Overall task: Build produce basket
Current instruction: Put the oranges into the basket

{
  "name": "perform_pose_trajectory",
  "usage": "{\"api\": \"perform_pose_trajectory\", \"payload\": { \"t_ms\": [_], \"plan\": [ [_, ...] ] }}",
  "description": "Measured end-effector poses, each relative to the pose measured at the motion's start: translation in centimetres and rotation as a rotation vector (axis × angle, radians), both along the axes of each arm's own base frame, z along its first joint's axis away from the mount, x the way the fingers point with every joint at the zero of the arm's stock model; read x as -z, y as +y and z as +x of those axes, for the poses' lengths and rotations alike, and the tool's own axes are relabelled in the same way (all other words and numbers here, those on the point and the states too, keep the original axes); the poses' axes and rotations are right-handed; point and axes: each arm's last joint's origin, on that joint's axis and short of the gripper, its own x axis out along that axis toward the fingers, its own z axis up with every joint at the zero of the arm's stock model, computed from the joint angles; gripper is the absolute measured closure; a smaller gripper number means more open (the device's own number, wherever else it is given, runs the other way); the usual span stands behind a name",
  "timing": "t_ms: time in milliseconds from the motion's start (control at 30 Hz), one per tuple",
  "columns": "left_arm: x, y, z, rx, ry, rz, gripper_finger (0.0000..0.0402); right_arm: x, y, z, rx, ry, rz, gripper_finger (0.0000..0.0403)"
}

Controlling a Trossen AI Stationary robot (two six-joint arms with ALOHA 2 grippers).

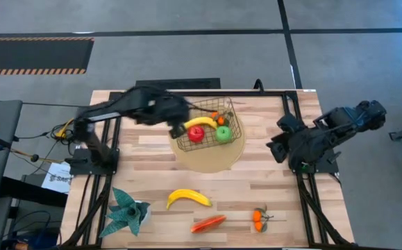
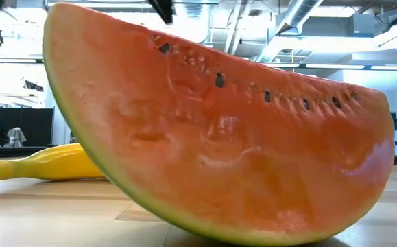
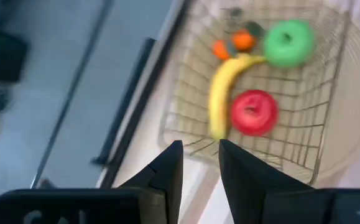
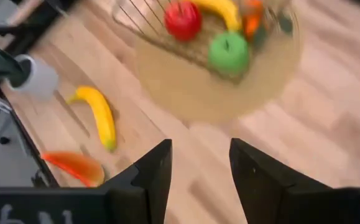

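The wooden desk (image 1: 270,187) carries everything, and on its far middle lies a round tan mat (image 1: 211,158) with the gold wire basket (image 1: 237,128) sitting on it. Inside the basket I can see a banana (image 1: 201,122), a red apple (image 1: 196,134), a green apple (image 1: 223,134) and a small orange tangerine cluster (image 1: 218,117) at the far side. The left arm reaches across from the left, its left gripper (image 1: 178,119) just beside the basket's left edge, jaws nearly closed with a narrow gap and holding nothing. The right gripper (image 1: 278,142) waits off at the desk's right side, jaws parted and empty. Along the near edge sit a teal spiky plant (image 1: 126,211), a second banana (image 1: 188,198), a watermelon slice (image 1: 208,223) and another tangerine cluster (image 1: 258,217), each well apart.
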Motion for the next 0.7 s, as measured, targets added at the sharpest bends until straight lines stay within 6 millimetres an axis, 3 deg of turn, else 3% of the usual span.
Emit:
{"api": "perform_pose_trajectory", "payload": {
  "t_ms": [200, 367, 500, 700],
  "plan": [
    [-2.3, -3.8, -5.9, -0.149, -0.226, 0.031, 0.0311, 1.3, 0.9, -1.1, 0.036, 0.153, 0.144, 0.022],
    [-1.2, -5.5, -9.9, -0.256, -0.34, 0.026, 0.0311, 3.8, 2.9, -1.0, 0.017, 0.249, 0.278, 0.0226],
    [0.5, -6.0, -11.5, -0.295, -0.355, 0.001, 0.0311, 6.6, 5.1, -0.4, 0.013, 0.262, 0.398, 0.0229],
    [2.6, -6.6, -11.8, -0.252, -0.264, -0.034, 0.0311, 10.7, 8.8, 1.5, 0.044, 0.288, 0.529, 0.0229]
  ]
}}
